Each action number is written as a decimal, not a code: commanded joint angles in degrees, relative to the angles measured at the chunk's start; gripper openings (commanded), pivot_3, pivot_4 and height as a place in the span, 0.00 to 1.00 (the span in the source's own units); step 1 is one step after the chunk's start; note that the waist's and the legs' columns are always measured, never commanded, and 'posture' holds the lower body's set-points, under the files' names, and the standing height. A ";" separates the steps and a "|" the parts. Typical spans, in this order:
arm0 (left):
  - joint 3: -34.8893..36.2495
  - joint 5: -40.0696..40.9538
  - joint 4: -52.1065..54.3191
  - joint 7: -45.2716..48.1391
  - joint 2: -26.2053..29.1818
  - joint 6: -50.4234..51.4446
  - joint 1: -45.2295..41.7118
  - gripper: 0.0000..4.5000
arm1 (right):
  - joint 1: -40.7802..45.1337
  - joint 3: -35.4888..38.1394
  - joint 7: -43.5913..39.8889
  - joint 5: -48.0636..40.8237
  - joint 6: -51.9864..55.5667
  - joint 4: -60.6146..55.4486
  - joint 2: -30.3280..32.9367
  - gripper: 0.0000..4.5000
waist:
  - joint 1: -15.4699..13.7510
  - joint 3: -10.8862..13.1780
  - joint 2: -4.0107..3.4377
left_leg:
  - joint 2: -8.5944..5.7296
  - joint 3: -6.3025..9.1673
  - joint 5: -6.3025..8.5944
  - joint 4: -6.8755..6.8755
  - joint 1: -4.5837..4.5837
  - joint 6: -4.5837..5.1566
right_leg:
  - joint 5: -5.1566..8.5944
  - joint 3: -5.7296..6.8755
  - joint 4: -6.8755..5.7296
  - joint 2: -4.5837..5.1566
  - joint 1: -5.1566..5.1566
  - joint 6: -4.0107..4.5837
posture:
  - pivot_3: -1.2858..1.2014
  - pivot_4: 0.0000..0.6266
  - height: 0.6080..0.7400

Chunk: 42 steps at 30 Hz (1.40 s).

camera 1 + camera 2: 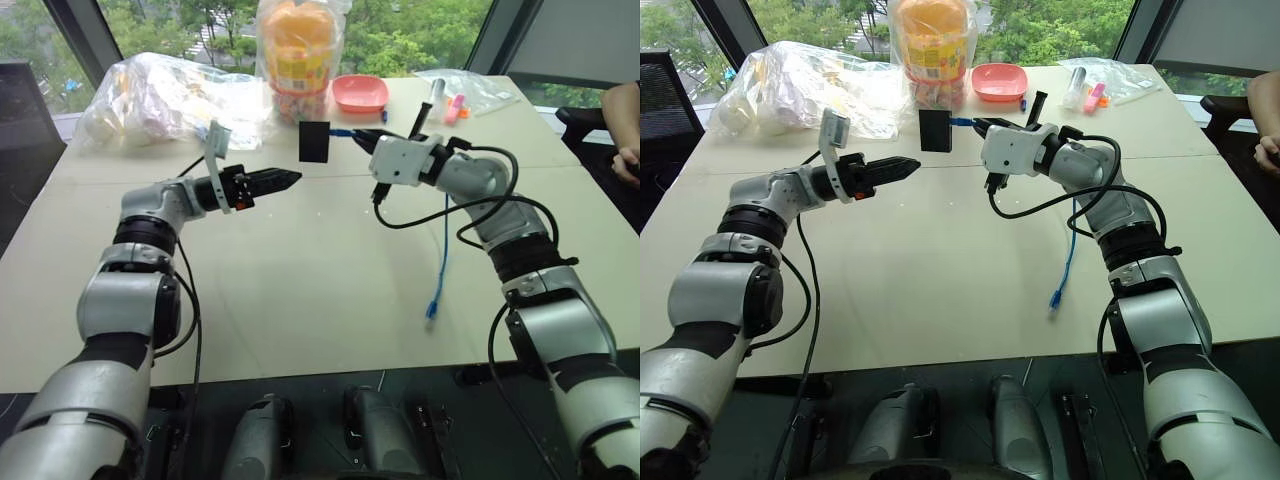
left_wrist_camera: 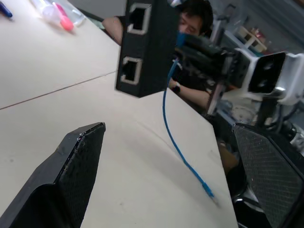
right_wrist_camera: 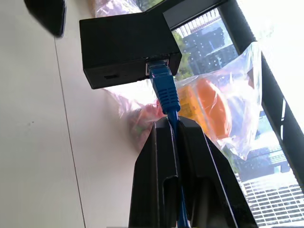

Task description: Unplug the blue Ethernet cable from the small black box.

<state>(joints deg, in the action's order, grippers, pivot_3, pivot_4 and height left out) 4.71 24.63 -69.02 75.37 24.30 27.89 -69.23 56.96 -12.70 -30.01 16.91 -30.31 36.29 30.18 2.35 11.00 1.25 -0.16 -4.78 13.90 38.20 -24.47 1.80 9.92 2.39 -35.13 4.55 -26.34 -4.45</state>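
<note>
Box hangs by its cable, still plugged in.
Right claw (image 3: 173,124) pinches the cable (image 3: 165,92); wide-open, empty left claw (image 1: 283,181) must grip the box (image 1: 314,142), then pull.

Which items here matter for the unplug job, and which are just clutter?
Job:
- blue Ethernet cable, still plugged in, pinched by the right gripper
- small black box, hanging off the cable above the table
- left gripper, open, beside the box

Clutter:
- pink bowl
- orange snack bag
- clear plastic bags
- markers
</note>
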 commanded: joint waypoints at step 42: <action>13.55 -0.57 -1.95 10.12 -3.73 7.67 -6.16 0.11 | -29.70 28.34 10.35 -68.98 71.07 -55.50 -21.84 0.66 | -1.37 0.01 0.04 | 0.14 0.13 0.04 0.04 0.00 0.04 | -0.05 0.02 -0.10 0.09 -0.01 0.06 | 0.52 0.24 1.00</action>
<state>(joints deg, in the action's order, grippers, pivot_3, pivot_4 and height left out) 16.87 21.81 -73.70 82.67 20.53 33.18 -74.78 26.82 12.75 -24.09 -40.80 35.97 -15.31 10.12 0.98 11.02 1.30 0.01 -4.64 13.94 38.24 -24.47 1.83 9.85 2.41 -35.22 4.64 -26.36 -4.36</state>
